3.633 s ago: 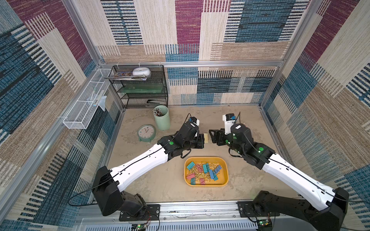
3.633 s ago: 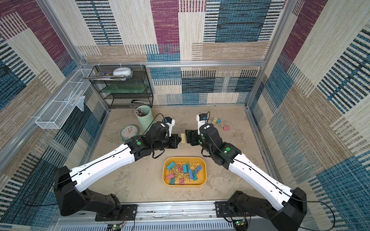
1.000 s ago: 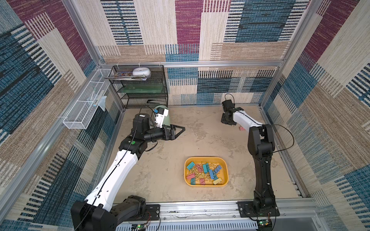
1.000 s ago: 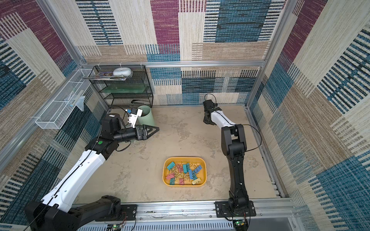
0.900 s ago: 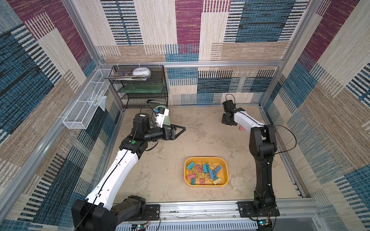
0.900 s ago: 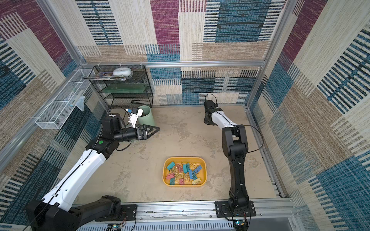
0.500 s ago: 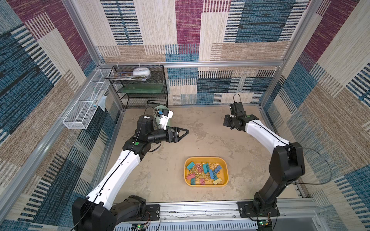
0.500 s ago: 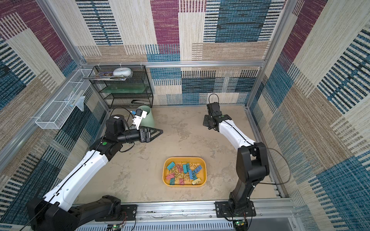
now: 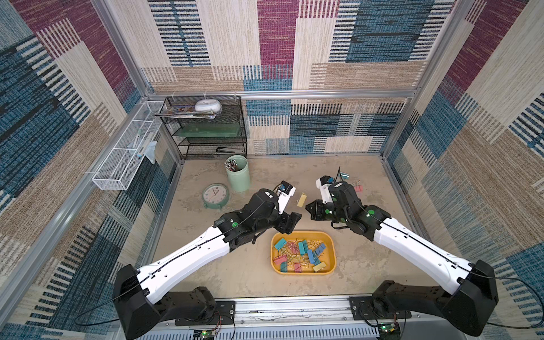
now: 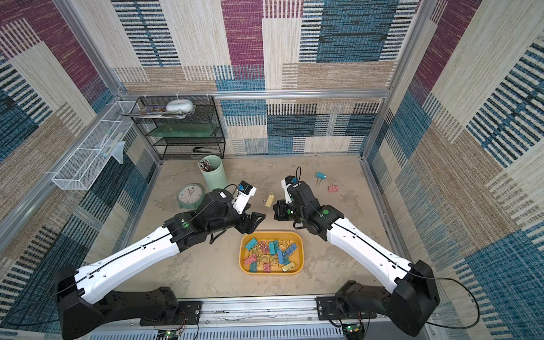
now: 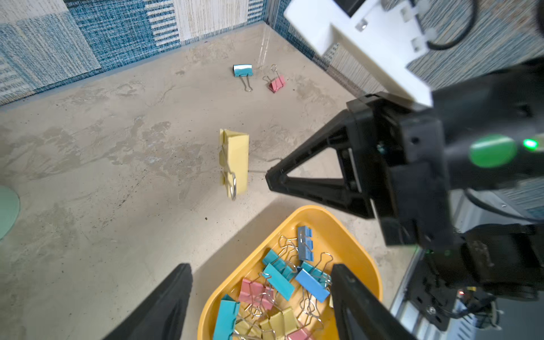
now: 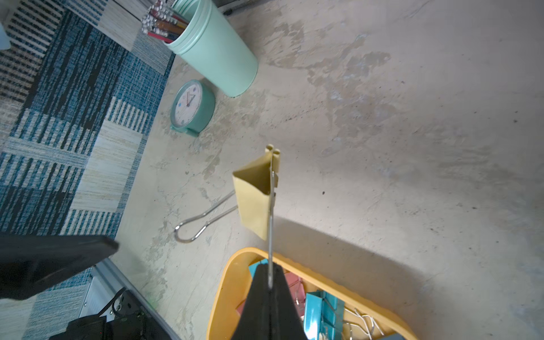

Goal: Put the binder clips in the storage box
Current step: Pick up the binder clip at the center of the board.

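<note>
The shallow yellow-orange plastic storage box [image 9: 303,272] sits on the mottled beige table [image 9: 247,265]. A heap of teal, blue, pink and yellow binder clips [image 9: 300,251] lies inside it, their wire handles tangled together.

Both arms reach in above the box's far edge, one from each side. The right gripper [image 12: 269,279] is pinched fully closed on one thin wire handle of a pale yellow binder clip [image 12: 254,197]. The clip sticks out past the fingertips, with its second handle loop swung out to the side. In both top views it appears just beyond the box's far rim, not inside the box.

The left gripper [image 11: 260,267] is by the far corner of the box on the left arm's side. Its fingers stand wide apart with nothing between them.

Two more clips lie on the table well beyond the box, toward the right arm's side. They are a teal binder clip [image 10: 321,175] and a pink binder clip [image 10: 333,188], near each other but not touching.

A mint-green cylindrical cup [image 9: 239,176] holding pencils and a round mint-green clock [image 9: 215,195] stand beyond the box on the left arm's side.
</note>
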Tool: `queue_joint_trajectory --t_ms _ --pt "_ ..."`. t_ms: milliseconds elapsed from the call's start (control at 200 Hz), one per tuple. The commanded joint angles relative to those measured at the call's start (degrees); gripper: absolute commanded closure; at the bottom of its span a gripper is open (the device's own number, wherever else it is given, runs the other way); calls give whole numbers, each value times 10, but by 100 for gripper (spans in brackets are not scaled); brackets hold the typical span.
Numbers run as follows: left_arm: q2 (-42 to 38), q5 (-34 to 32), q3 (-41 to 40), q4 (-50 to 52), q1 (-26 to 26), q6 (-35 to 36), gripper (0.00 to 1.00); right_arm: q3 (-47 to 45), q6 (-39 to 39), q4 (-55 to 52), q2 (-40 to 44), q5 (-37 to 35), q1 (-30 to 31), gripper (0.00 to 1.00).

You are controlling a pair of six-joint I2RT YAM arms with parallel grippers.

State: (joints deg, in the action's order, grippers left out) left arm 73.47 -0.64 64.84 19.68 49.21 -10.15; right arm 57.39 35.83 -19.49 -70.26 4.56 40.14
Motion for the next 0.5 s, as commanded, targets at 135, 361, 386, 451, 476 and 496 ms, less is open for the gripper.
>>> queue_joint_trajectory --t_ms 135,361,386,451,476,496 --pt "52 -113 40 36 5 7 60 -3 43 8 13 -26 44 100" --pt "59 -100 46 48 7 -12 100 3 44 10 13 -30 49 100" --pt "58 -94 45 48 6 -13 100 4 44 12 12 -28 49 100" --pt "52 -82 40 44 7 -21 100 3 43 20 13 -26 50 99" --pt "50 -76 39 43 6 -26 100 2 45 23 16 -29 50 93" --pt "48 -70 36 43 7 -29 100 1 53 25 18 -35 49 84"
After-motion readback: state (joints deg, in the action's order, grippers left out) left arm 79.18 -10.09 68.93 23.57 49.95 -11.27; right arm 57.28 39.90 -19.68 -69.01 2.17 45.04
